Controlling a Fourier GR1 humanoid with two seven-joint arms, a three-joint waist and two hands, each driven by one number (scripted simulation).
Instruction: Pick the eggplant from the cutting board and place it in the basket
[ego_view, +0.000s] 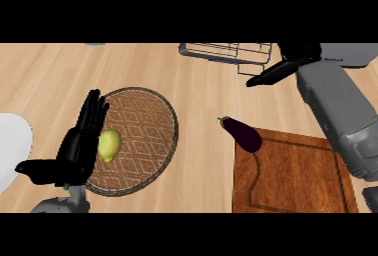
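head view: right hand (284, 67), fingers straight and holding nothing, hovers by the wire basket (225, 51), well apart from the eggplant (243, 133). left hand (77, 145) rests open over a woven mat (144, 135) beside a yellow fruit (109, 145). the eggplant lies at the cutting board (295, 175)'s upper left corner, stem overhanging the counter. it looks light, stiff and glossy, likely slippery; curling round its thick middle seems safest.

Purple eggplant (243, 133) (stem up-left), cutting board's (295, 175) corner
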